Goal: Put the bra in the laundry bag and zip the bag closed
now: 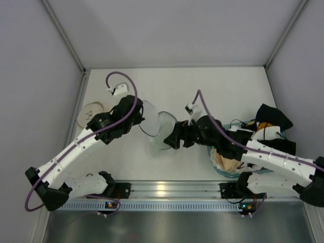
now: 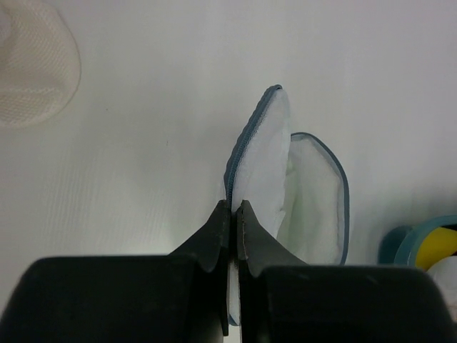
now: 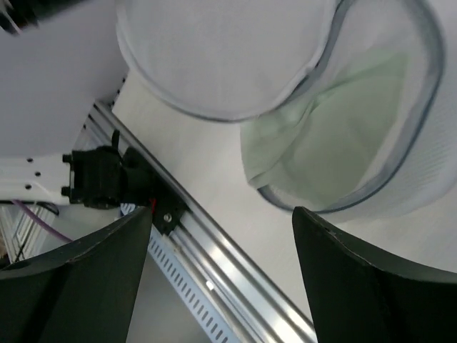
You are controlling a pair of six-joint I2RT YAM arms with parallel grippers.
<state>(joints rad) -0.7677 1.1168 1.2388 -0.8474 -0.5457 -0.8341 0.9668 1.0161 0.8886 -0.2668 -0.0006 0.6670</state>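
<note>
1. My left gripper point(image 2: 233, 209) is clamped on the bag's point(image 2: 314, 193) zip rim, lifting the lid flap. The bag sits mid-table between my arms.
2. My right gripper point(image 3: 221, 214) hangs wide apart by the bag's mouth, holding nothing.
3. I judge the mouth needs spreading: flap taut and high, right fingers taking the opposite rim.
4. I can't place the bra surely. A cream pad point(image 1: 92, 114) lies far left, and my right arm half hides the basket point(image 2: 400, 239). I can't see the zip pull.

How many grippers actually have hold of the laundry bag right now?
1. The left gripper is shut on the edge of the laundry bag's raised flap; the right gripper is open, facing the bag's mouth without gripping it.
</note>
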